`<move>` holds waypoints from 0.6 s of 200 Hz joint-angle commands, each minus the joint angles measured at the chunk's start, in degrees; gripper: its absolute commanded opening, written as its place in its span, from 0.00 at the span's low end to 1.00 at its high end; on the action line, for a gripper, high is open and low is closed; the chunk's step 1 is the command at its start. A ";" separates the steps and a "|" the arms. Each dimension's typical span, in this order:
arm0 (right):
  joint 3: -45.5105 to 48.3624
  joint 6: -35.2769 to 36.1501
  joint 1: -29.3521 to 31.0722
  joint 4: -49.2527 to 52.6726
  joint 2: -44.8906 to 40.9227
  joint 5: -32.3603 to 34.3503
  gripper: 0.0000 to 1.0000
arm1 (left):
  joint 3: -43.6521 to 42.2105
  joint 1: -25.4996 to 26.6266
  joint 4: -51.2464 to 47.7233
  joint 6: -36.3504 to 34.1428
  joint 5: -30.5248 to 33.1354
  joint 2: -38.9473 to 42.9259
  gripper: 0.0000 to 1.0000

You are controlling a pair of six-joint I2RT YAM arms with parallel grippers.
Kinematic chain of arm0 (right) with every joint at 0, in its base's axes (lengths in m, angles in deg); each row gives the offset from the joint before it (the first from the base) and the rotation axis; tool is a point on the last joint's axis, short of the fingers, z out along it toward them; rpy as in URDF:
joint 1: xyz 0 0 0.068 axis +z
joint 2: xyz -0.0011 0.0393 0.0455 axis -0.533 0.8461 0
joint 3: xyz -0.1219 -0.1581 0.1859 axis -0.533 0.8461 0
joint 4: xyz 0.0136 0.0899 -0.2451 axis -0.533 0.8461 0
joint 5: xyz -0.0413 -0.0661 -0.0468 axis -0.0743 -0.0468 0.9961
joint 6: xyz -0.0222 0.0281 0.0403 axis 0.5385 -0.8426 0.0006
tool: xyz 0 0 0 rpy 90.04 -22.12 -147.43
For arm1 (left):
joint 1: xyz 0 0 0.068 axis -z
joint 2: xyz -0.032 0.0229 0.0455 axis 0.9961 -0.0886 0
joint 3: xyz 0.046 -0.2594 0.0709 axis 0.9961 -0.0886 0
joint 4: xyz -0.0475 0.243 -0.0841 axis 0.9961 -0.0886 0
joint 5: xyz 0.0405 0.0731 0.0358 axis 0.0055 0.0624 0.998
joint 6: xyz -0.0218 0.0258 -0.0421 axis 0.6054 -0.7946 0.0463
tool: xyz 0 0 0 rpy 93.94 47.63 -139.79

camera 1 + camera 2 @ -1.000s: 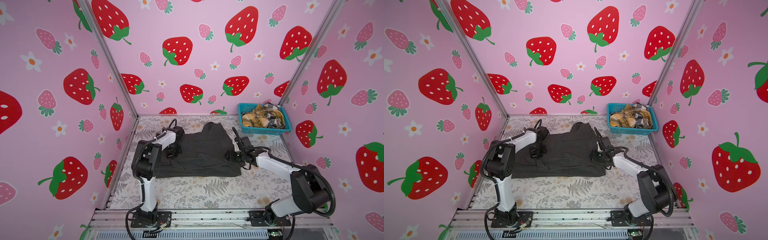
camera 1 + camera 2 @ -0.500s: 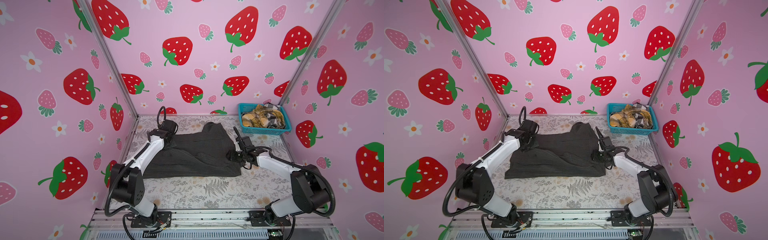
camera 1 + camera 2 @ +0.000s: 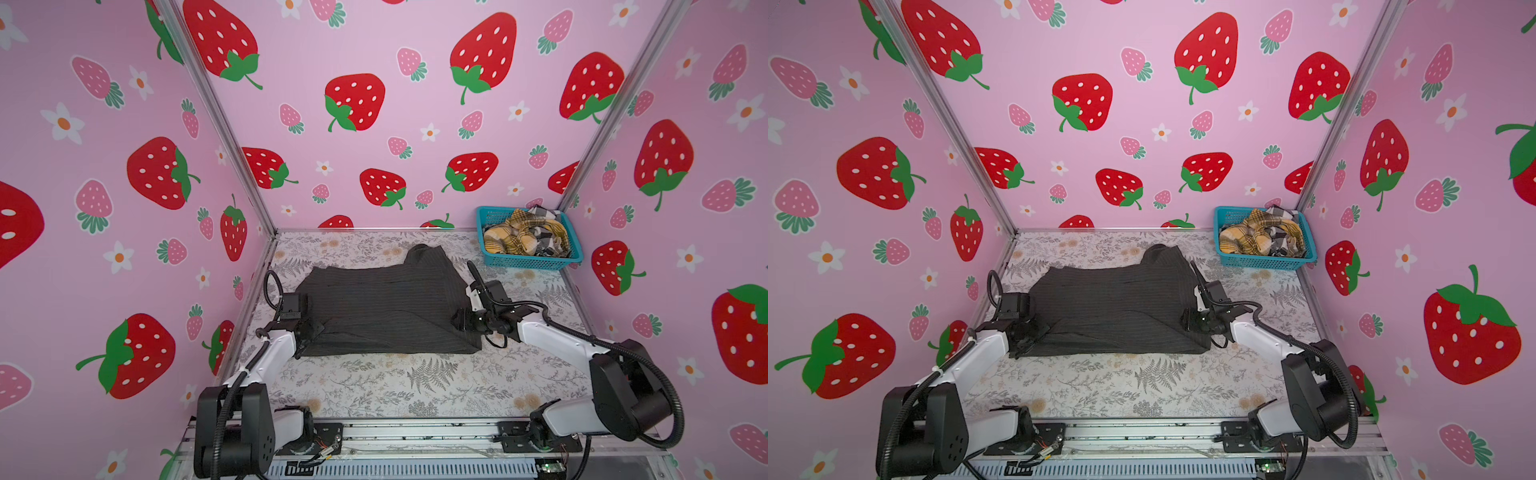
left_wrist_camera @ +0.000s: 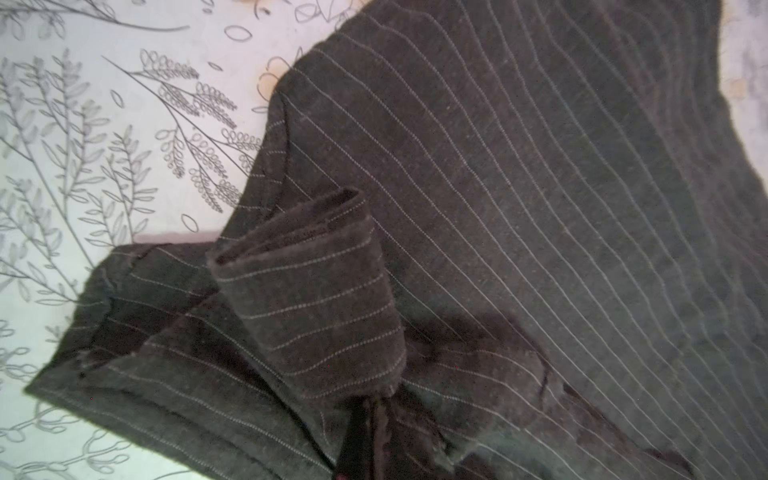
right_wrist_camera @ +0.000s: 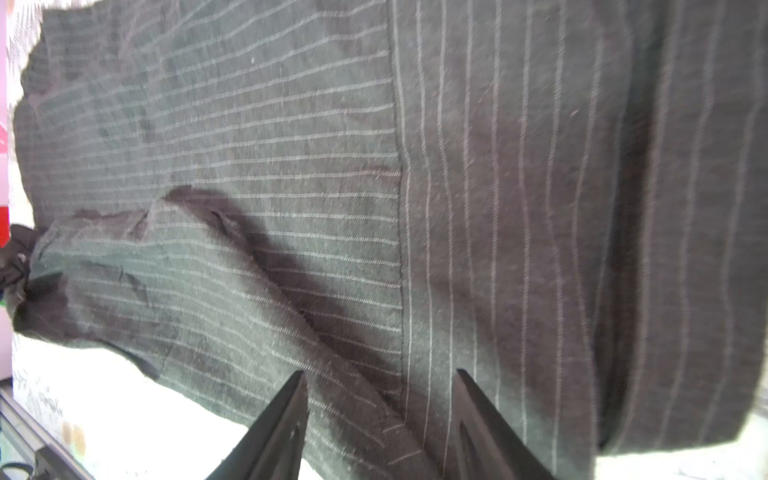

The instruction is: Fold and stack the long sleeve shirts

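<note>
The left tool [image 4: 369, 432] is clamped on a raised fold of the charcoal pinstriped shirt [image 3: 386, 307]. A pull could be dragging the whole garment askew, or the thin fold could be slipping free. The right tool [image 5: 380, 376], jaws apart, is poised at the opposite edge, gripping nothing there. The shirt is lying partly folded and rumpled mid-tabletop [image 3: 415, 386]. A yellow plaid shirt [image 3: 513, 239] and a black-and-white checked shirt [image 3: 544, 241] are sitting bunched in the turquoise basket [image 3: 528, 262].
</note>
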 commanded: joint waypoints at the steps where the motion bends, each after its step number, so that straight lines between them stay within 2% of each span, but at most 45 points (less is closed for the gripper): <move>1: 1.47 0.64 0.74 1.31 -0.62 0.62 0.58 | -1.05 -0.30 3.93 3.50 -2.01 4.93 0.16; 7: 1.58 0.64 0.88 1.41 -0.80 0.90 0.58 | -1.14 -0.35 1.85 4.41 -0.74 6.34 0.31; 11: 1.58 0.64 0.92 1.51 -0.92 1.14 0.58 | -1.16 -0.33 0.21 4.95 0.38 7.20 0.37; 30: 1.58 0.66 1.19 1.70 -1.27 1.85 0.58 | -0.50 -1.88 -9.33 7.61 6.80 11.03 0.58; 46: 1.28 0.57 1.28 1.86 -1.40 2.04 0.58 | 0.16 -5.04 -13.64 7.81 7.43 12.47 0.69; 67: 0.90 0.64 1.27 2.02 -1.51 2.21 0.58 | 3.32 -8.45 -18.26 6.99 4.32 9.49 0.71; 94: 0.44 0.87 1.28 2.21 -1.83 2.66 0.58 | 8.65 -9.10 -22.02 4.33 2.50 0.70 0.72; 120: 0.34 0.65 1.36 2.22 -2.29 2.56 0.58 | 11.25 -9.88 -20.59 3.90 0.90 -4.81 0.72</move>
